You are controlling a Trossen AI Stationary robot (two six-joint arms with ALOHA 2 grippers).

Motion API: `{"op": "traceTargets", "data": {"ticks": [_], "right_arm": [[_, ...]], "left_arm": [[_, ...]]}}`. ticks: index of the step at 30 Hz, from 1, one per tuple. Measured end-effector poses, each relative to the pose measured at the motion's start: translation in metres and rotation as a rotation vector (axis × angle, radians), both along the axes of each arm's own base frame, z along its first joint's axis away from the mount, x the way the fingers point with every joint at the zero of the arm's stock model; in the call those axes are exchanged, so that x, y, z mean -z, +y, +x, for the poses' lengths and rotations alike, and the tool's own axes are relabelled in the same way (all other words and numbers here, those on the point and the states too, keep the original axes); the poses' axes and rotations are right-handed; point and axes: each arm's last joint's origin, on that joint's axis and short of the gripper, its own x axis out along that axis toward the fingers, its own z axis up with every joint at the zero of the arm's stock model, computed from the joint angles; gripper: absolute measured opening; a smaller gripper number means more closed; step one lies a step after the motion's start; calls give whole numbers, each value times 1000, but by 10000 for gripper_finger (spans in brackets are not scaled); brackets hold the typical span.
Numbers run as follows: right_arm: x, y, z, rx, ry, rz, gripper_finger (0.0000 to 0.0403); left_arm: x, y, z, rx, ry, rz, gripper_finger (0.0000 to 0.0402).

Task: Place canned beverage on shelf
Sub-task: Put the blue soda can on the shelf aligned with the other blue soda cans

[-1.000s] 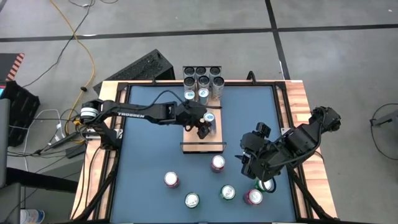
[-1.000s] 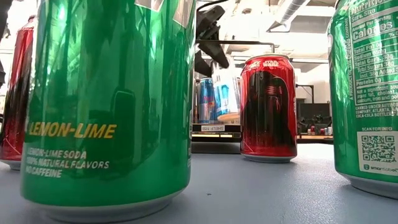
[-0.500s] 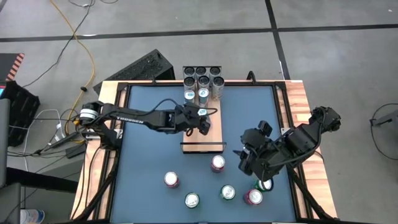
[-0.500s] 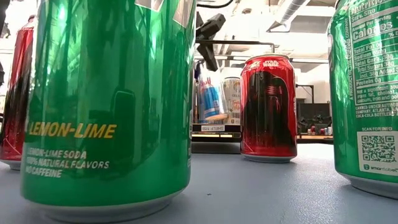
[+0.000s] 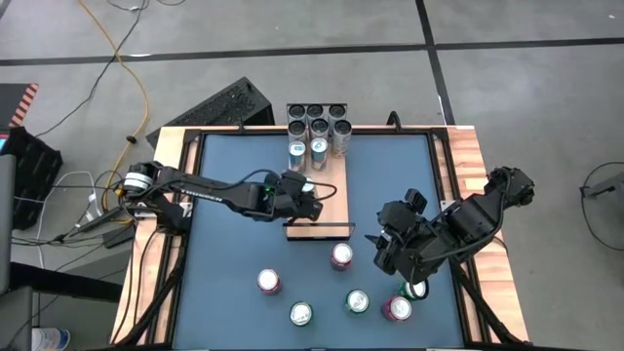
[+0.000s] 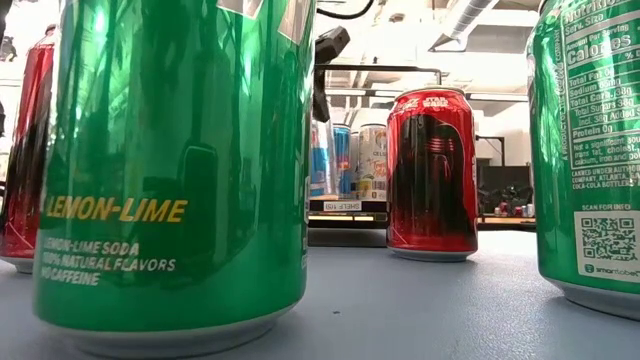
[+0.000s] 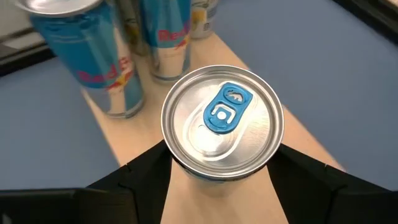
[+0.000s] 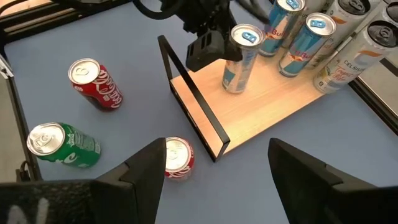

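The shelf [image 5: 327,210] is a pale wood plank on the blue table, with a black wire rail [image 8: 189,93] at its near end. My left gripper [image 5: 302,198] reaches in from the table's left and is shut on a silver-blue can [image 7: 222,121] standing over the plank's left part. The can also shows in the right wrist view [image 8: 241,59] and the low view [image 6: 322,158]. Two blue cans [image 8: 308,37] stand farther along the plank. My right gripper [image 8: 227,180] is open and empty above the table, right of the shelf [image 5: 385,249]. My left gripper pinches the can's side wall just under its top rim [image 8: 231,62] between its two fingers [image 7: 143,177], one on each side. The fingers come from the table's left, slanting down. The can stands upright with its base at the plank [image 8: 233,90].
Three red cans [image 5: 341,255] [image 5: 268,281] [image 5: 396,308] and three green cans [image 5: 300,313] [image 5: 357,300] stand on the table's near half. Several more cans [image 5: 317,117] stand on the shelf behind the two blue ones. Wooden strips [image 5: 468,166] edge the table.
My left gripper has carried the can toward the table's left, across the plank from its right part to its left part. The can was tilted and has come upright, level with the other cans on the shelf.
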Motion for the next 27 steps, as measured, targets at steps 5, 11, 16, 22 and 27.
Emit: {"op": "traceTargets", "data": {"ticks": [5,11,16,22,27], "right_arm": [[0,0,0,0,0,0,265],[0,0,0,0,0,0,265],[0,0,0,0,-1,0,265],[0,0,0,0,-1,1,265],[0,0,0,0,-1,1,265]], "left_arm": [[2,-4,-5,-26,45,37,233],[3,-4,-5,-47,36,34,233],[3,-4,-5,-24,54,45,235],[2,-5,-3,32,64,44,257],[2,-5,-3,38,65,37,282]]}}
